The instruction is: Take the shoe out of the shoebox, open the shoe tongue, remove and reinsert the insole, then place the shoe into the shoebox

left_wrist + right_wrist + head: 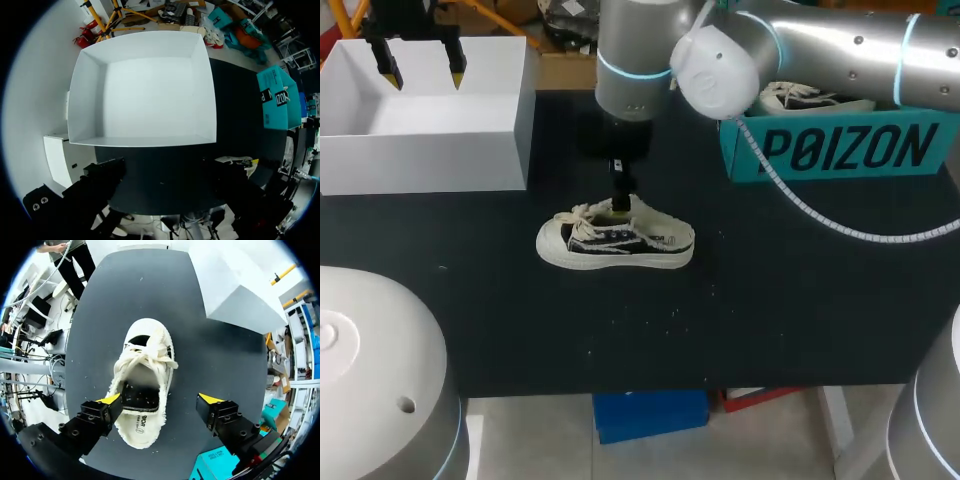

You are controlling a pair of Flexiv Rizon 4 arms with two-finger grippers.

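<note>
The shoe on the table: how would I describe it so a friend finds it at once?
Look at the black table, between the white box at its far left and the teal box at its far right. The shoe stands alone on the top, below the right gripper. It is black canvas with cream sole and laces, whereas the other shoe sits inside the teal box.

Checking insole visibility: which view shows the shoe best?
Right wrist view: it looks straight down into the shoe, opening and laces clear, under the open right pincer. Head view: side-on only, the right arm covering part of the opening. Left wrist view: mostly the white box, at most a sliver of shoe.
</note>
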